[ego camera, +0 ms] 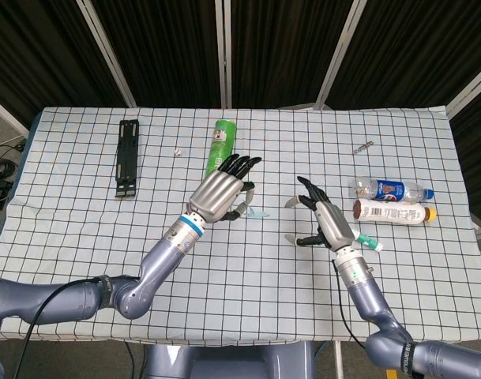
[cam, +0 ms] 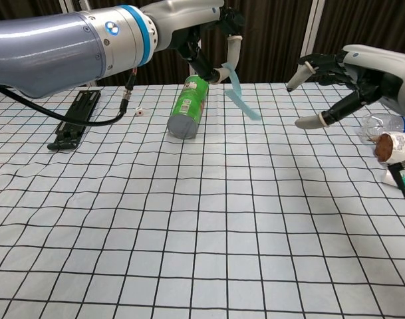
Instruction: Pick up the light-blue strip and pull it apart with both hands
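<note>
My left hand (ego camera: 222,189) (cam: 212,40) is raised above the middle of the table and pinches the top end of the light-blue strip (cam: 242,100) (ego camera: 257,213). The strip hangs down and to the right from the fingers, free of the cloth. My right hand (ego camera: 323,223) (cam: 352,76) hovers a short way to the right of the strip, fingers spread and curved, holding nothing. A gap remains between its fingertips and the strip's loose end.
A green can (ego camera: 221,144) (cam: 188,107) lies behind the left hand. A black clamp-like bar (ego camera: 128,156) (cam: 74,118) lies at the far left. Two bottles (ego camera: 392,200) (cam: 395,146) and a small teal tube (ego camera: 366,238) lie at the right, a screw (ego camera: 362,145) beyond them.
</note>
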Controlling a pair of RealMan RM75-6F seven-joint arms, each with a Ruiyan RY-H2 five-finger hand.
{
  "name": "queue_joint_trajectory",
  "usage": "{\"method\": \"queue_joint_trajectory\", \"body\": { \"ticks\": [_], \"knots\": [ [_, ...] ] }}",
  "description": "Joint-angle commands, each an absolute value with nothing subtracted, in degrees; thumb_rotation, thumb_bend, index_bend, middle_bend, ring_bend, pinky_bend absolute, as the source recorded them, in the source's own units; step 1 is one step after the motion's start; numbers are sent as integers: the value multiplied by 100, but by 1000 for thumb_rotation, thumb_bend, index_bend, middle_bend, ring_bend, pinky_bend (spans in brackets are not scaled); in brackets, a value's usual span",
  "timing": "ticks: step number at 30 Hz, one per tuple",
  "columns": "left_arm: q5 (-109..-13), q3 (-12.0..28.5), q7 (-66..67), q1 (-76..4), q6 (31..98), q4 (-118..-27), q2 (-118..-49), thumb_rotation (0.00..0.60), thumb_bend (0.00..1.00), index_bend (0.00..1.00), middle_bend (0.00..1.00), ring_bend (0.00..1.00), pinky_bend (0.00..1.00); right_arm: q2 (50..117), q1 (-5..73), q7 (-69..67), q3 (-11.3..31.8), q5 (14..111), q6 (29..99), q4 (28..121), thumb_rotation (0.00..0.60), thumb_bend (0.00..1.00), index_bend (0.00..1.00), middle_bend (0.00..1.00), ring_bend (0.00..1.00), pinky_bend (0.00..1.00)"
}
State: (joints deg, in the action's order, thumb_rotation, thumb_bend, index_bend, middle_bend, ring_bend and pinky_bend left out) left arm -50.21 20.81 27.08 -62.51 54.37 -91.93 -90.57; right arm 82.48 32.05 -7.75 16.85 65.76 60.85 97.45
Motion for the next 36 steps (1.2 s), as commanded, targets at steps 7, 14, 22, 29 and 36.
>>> {"method": "queue_joint_trajectory", "body": {
  "ticks": [7, 14, 22, 29, 36],
  "knots": [
    [-4013, 2339, 3371, -6595, 5966, -9345, -9338, 600, 579, 870, 0, 0, 0, 8668, 3499, -355, 1809, 6192, 6028, 9676, 600, 88, 434, 21, 0, 0],
    [-3693, 2478, 3375, -6721, 6069, -9405, -9406, 600, 584, 873, 0, 0, 0, 8780, 3674, -216, 1886, 6008, 5901, 9644, 600, 129, 444, 23, 0, 0],
    [-3501, 2535, 3382, -6843, 6131, -9438, -9430, 600, 610, 874, 0, 0, 0, 8866, 3770, -126, 1950, 5804, 5879, 9646, 600, 172, 468, 28, 0, 0],
    [-3529, 2471, 3416, -6876, 6240, -9441, -9440, 600, 610, 874, 0, 0, 0, 8867, 3791, -126, 1965, 5732, 5873, 9662, 600, 207, 497, 32, 0, 0],
    [-3531, 2450, 3396, -6897, 6269, -9441, -9445, 600, 610, 875, 0, 0, 0, 8859, 3808, -140, 1982, 5701, 5870, 9686, 600, 215, 506, 34, 0, 0]
  ]
}}
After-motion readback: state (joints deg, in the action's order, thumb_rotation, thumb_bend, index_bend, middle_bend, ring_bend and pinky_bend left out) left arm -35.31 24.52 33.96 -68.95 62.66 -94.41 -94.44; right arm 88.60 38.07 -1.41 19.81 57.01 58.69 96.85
